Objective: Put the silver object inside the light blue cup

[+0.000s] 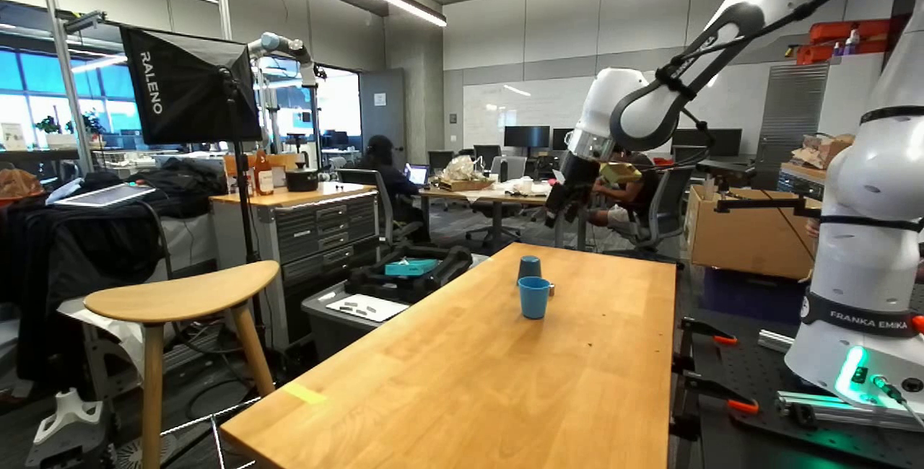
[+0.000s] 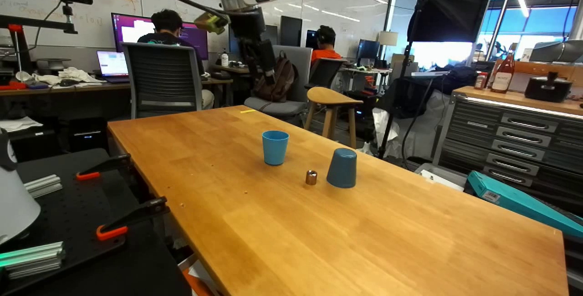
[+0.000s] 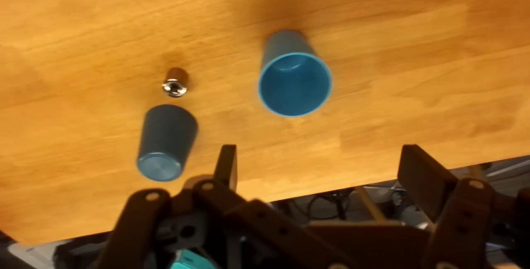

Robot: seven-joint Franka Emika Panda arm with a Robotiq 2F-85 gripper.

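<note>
The light blue cup [image 1: 534,299] stands upright with its mouth up on the wooden table; it also shows in an exterior view [image 2: 275,149] and the wrist view [image 3: 295,83]. The silver object [image 2: 311,177] is a small shiny cylinder standing on the table, apart from the cup; it shows in the wrist view [image 3: 175,82] and is partly hidden behind the cup in an exterior view [image 1: 552,289]. My gripper [image 3: 319,153] is open with nothing between its fingers. It hangs well above the table in both exterior views [image 1: 561,215] [image 2: 264,77].
A darker blue-grey cup [image 2: 342,168] stands upside down close beside the silver object, also in the wrist view [image 3: 166,142]. The wooden table [image 2: 255,232] has its long edge below the fingers in the wrist view. Clamps [image 2: 114,232] sit on the robot-side edge. A stool [image 1: 184,292] stands beyond the table.
</note>
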